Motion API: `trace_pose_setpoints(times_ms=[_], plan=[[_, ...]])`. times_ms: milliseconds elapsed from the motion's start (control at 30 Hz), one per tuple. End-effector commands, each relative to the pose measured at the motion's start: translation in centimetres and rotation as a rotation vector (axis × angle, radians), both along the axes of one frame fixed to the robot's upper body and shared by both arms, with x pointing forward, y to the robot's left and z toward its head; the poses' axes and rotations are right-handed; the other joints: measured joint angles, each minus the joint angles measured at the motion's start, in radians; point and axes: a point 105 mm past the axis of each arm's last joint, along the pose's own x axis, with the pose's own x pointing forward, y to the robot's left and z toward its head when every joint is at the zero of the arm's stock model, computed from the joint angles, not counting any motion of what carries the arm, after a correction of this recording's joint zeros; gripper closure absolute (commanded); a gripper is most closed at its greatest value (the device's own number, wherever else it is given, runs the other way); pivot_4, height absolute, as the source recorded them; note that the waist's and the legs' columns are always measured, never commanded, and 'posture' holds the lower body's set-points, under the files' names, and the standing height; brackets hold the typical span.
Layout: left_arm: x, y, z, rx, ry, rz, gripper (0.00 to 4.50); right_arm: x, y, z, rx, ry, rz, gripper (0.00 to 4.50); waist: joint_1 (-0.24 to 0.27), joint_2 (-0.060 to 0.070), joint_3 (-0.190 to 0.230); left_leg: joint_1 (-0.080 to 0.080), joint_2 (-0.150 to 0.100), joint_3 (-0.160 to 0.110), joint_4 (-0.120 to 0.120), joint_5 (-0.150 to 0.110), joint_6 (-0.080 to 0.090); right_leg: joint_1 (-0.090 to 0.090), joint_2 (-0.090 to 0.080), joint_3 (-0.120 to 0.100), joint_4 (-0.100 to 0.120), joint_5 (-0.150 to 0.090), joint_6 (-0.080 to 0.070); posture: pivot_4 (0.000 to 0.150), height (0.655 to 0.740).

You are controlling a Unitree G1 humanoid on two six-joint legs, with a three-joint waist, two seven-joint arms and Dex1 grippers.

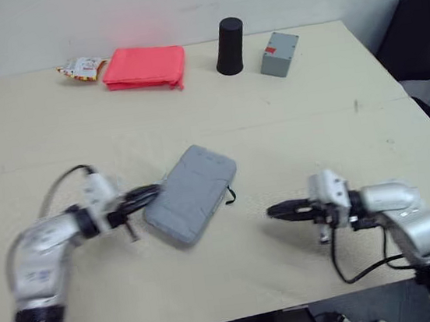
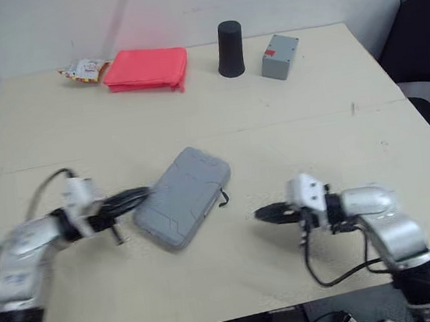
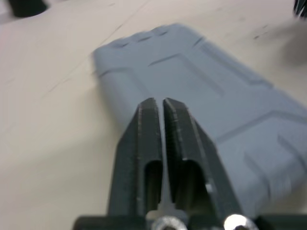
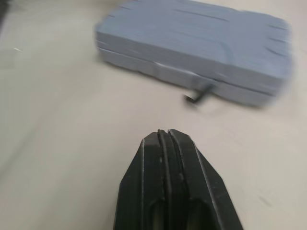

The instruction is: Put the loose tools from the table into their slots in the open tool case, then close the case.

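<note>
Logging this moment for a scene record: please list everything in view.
Tool case: 1, grey, closed, mid-table.
Small item: 1, black, at the case's right edge.
Pouch: 1, red, far edge.
Cup: 1, black, right of pouch.
Box: 1, grey, beside cup.
Packet: 1, printed, left of pouch.
Table: 1, beige.
Chair: 1, black, right of the table.
Left gripper: 1, black, shut, at the case's left edge.
Right gripper: 1, black, shut, apart from the case.

Head stereo above; wrists facing case [image 3: 192, 86]
</note>
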Motion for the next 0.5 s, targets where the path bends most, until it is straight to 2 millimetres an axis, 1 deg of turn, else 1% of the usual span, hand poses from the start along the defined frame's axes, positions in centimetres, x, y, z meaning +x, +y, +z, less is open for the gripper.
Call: trace_pose_setpoints(times_ms=[33,100,167,200,267,333,400,467,500], plan=[[-2.4,3.8,0.1,0.054,0.011,0.183,2.37,1.4,-3.0,1.5,-0.033,-0.119,-0.054,2.5,0.0,0.0,0.002,0.0,0.0,0.0,0.0,-0.001,0.001,0.0,0.0,0.0,-0.002,0.0,0.001,0.15,0.74],[-3.6,6.0,-0.4,0.108,0.031,0.299,1.5,2.4,-4.5,1.7,-0.077,-0.179,-0.102,1.52,0.0,0.0,0.004,0.0,0.0,0.0,0.0,-0.001,0.001,0.0,-0.001,0.001,-0.006,0.001,0.001,0.15,0.74],[-4.8,8.0,-0.4,0.119,0.018,0.428,0.61,3.5,-6.0,2.1,-0.094,-0.237,-0.148,0.53,0.001,-0.002,0.007,0.0,0.0,0.001,0.0,-0.002,0.0,0.0,0.0,0.001,-0.007,0.001,0.001,0.15,0.74],[-5.3,8.6,-0.5,0.121,0.02,0.465,0.15,3.9,-6.5,2.3,-0.099,-0.257,-0.161,0.05,0.001,-0.002,0.007,0.0,0.0,0.001,-0.001,-0.002,0.0,-0.001,0.0,0.0,-0.007,0.001,0.001,0.15,0.74],[-6.2,9.8,-0.9,0.108,0.045,0.521,0.06,4.4,-7.3,2.3,-0.128,-0.283,-0.163,0.01,0.003,-0.002,0.007,0.0,0.0,0.001,-0.001,-0.002,-0.001,-0.001,0.0,0.0,-0.006,0.001,0.001,0.15,0.74],[-6.5,11.2,-1.7,0.131,0.083,0.609,0.06,5.0,-7.7,2.5,-0.121,-0.287,-0.18,0.01,0.002,-0.001,0.008,0.0,0.0,0.001,-0.001,-0.002,-0.001,-0.001,0.0,0.0,-0.006,0.001,0.001,0.15,0.74],[-6.3,10.9,-1.5,0.116,0.052,0.604,0.06,5.3,-7.6,2.4,-0.12,-0.286,-0.172,0.01,0.001,-0.001,0.008,0.0,0.0,0.001,-0.001,-0.002,-0.001,-0.001,-0.001,0.001,-0.006,0.001,0.001,0.15,0.74],[-6.0,10.0,-1.1,0.089,0.026,0.577,0.06,5.5,-7.3,2.1,-0.122,-0.287,-0.161,0.01,-0.001,-0.001,0.008,0.0,0.0,0.001,0.0,-0.002,-0.001,-0.001,-0.001,0.001,-0.005,0.001,0.001,0.15,0.74],[-5.9,9.6,-1.1,0.101,0.022,0.56,0.06,5.6,-7.2,2.0,-0.118,-0.287,-0.158,0.01,-0.001,-0.001,0.008,0.0,0.0,0.001,-0.001,-0.003,-0.001,-0.001,0.0,0.001,-0.005,0.001,0.001,0.15,0.74]])
